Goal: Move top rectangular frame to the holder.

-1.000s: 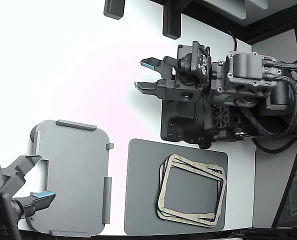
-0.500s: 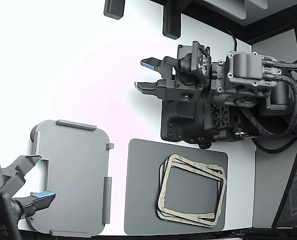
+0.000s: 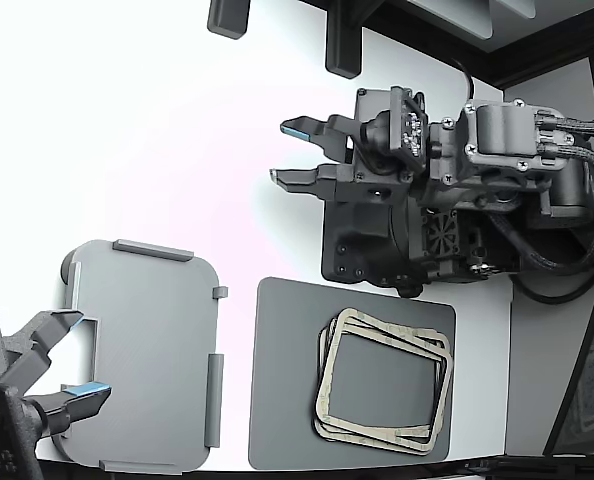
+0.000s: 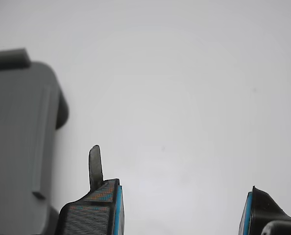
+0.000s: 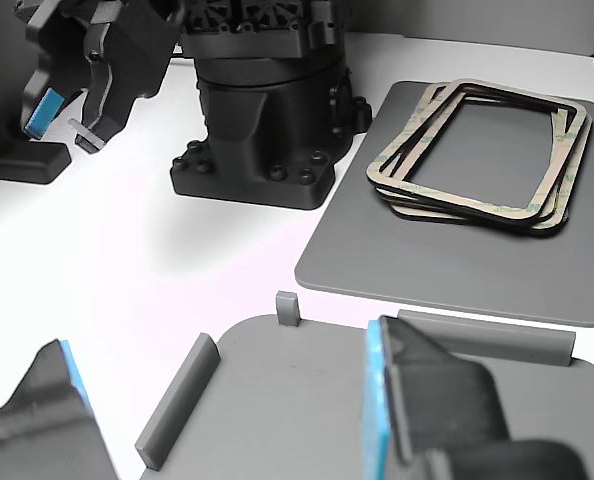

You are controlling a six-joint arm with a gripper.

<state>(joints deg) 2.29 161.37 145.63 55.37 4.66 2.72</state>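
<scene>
Top rectangular frame (image 3: 384, 381) flat on stack — long axis across mat (image 3: 287, 400).

The arm is built of matte black and dark grey moulded housings studded with small silver screws, and a bundle of black braided cables (image 3: 577, 135) loops off its grey joint cover (image 3: 504, 128). Its blocky black base (image 5: 262, 130) has rounded knobs along the lower edge and ribbed vents. The end effector (image 3: 295, 152) carries two black angular fingers (image 4: 94, 210) with bright blue pad strips and fine ribbing, and one finger bears a thin grey metal tab (image 4: 95, 166) at its tip.
</scene>
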